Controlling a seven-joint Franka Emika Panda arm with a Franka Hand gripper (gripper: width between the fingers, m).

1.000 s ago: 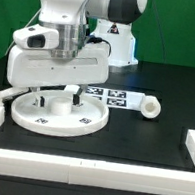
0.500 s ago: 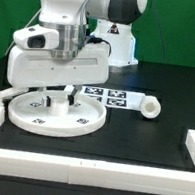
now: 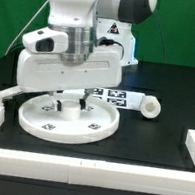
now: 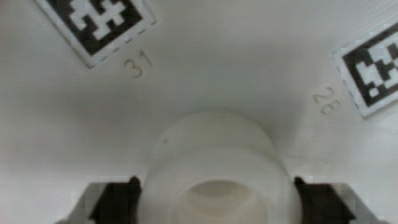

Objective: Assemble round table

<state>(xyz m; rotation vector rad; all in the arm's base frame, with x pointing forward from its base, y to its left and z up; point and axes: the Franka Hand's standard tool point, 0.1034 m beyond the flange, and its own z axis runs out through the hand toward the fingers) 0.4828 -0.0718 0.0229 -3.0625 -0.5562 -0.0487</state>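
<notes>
— Round table disc (image 3: 68, 132): where is it, and how does it look?

— It lies flat on the black tabletop (image 3: 149, 144), toward the exterior view's left, straight under me. It is white plastic, large and round, with a low raised rim all the way round and black-and-white square tags (image 4: 98, 25) on its face. In the wrist view a raised "31" sits beside one tag; the figure by the other tag I cannot read for certain.

— And your hand?

— My hand (image 3: 69, 104) is down at the disc's middle, narrowed onto a rounded white stub (image 4: 217, 165) that rises there, with a small hollow in its end. The dark fingers (image 4: 118, 203) sit one on each side of the stub, against it.

— What lies inside the rim?

— The tags, the stub and my fingertips.

— And the other parts?

— The leg (image 3: 149, 108), a short thick white cylinder, is on the tabletop toward the exterior view's right, well apart from the disc. Between them, a little behind, the marker board (image 3: 108, 94) lies flat. White border bars (image 3: 85, 170) run along the near edge and both sides; leg and marker board lie beyond the side bars' far ends.
</notes>
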